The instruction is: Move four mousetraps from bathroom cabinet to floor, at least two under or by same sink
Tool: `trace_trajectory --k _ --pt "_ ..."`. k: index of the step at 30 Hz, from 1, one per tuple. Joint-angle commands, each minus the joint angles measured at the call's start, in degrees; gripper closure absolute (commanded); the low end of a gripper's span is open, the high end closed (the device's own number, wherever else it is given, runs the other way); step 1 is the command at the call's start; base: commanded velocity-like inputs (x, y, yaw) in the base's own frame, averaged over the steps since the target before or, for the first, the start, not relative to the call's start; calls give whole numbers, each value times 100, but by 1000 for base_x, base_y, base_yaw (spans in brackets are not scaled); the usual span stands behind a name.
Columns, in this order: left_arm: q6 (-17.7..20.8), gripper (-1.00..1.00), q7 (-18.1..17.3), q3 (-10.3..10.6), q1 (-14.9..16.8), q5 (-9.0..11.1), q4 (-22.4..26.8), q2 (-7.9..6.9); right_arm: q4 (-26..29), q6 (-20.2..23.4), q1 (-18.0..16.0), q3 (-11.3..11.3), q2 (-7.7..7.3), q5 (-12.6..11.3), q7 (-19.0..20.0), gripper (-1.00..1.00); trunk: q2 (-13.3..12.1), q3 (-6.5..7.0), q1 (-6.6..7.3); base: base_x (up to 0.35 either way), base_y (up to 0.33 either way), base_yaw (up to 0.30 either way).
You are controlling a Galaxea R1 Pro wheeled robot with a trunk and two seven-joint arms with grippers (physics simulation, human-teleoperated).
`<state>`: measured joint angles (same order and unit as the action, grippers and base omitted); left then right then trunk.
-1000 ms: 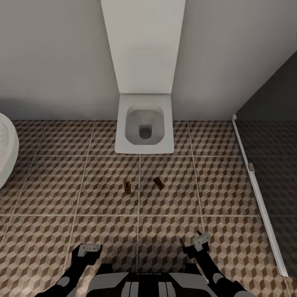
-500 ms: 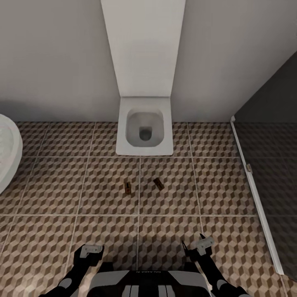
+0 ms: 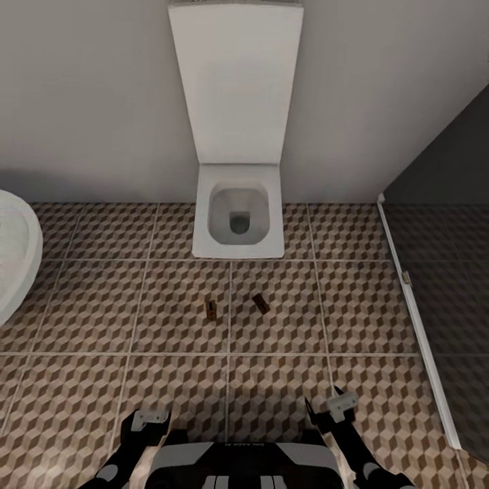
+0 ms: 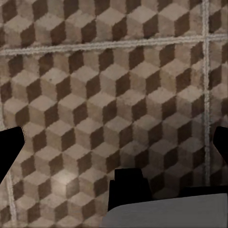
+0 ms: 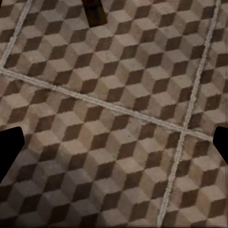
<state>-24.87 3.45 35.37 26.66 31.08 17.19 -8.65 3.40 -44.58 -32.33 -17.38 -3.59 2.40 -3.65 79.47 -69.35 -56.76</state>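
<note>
Head view is drawing back from the toilet [image 3: 238, 217], two mousetraps [image 3: 211, 310] lying on the bathroom floor [image 3: 88, 305], both grippers spread empty, so more fetching is likely ahead.

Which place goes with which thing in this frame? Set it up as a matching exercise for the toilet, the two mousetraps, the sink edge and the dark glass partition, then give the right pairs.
Things:
1. toilet
2. two mousetraps
3. sink edge
4. dark glass partition

Places:
A. far left of the head view
B. against the back wall, at the middle
C. right side, behind a white floor rail
D. on the tiled floor just in front of the toilet

Pairs: 1-B, 2-D, 3-A, 4-C
</note>
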Motion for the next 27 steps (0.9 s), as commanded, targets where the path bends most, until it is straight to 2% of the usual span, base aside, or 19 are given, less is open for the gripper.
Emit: trace_trajectory --k 1,11,19,27 --pt "-19 -100 35 49 1 23 -18 -3 -10 -11 -2 -25 -3 25 -37 -100 -40 17 23 0 0 0" --pt "-46 -100 33 49 -30 23 -218 4 -53 -15 -2 -28 -2 24 -31 -100 -441 196 242 0 0 0" --pt "-446 -100 38 49 -44 24 -338 4 -58 -15 -2 -29 -2 17 -30 -100 -762 340 418 0 0 0" --pt "-578 -100 34 49 -47 22 -422 6 -59 -15 -2 -29 -2 16 -30 -100 -1083 483 594 0 0 0"
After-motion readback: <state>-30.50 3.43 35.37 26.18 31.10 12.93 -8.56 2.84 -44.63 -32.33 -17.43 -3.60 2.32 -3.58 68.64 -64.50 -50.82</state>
